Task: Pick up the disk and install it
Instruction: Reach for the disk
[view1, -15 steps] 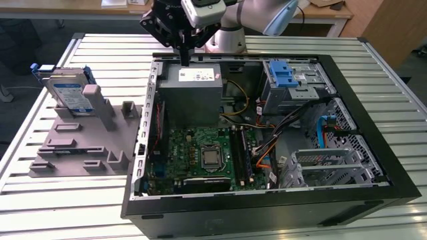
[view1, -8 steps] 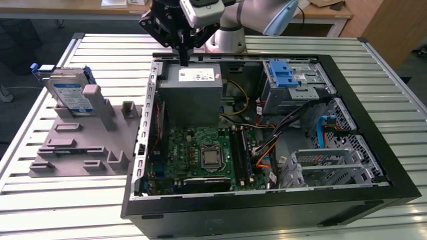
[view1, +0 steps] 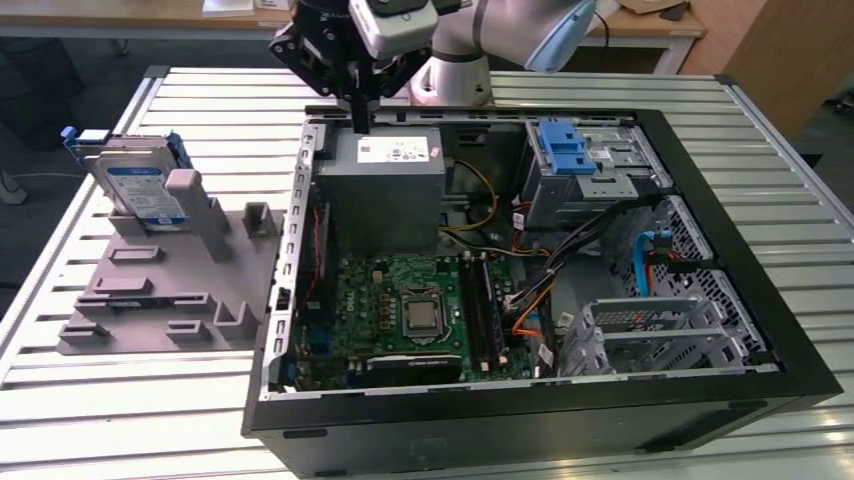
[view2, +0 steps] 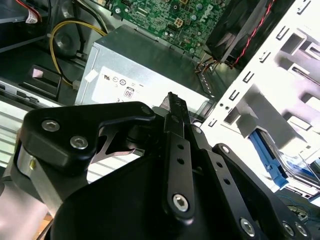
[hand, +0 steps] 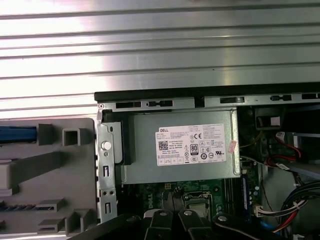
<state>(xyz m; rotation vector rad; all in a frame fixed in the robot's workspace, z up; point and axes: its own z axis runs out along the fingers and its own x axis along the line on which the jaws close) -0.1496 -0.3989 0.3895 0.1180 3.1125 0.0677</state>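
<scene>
Silver, blue-framed disk (view1: 140, 192) upright on edge in the grey stand (view1: 147, 290)

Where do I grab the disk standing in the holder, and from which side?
Take the disk by its free top edge, pinching across its thickness, from straight above. It stands on edge in the grey fixture, which holds its lower edge, and a post covers part of the labelled face, so the top looks most open.
</scene>
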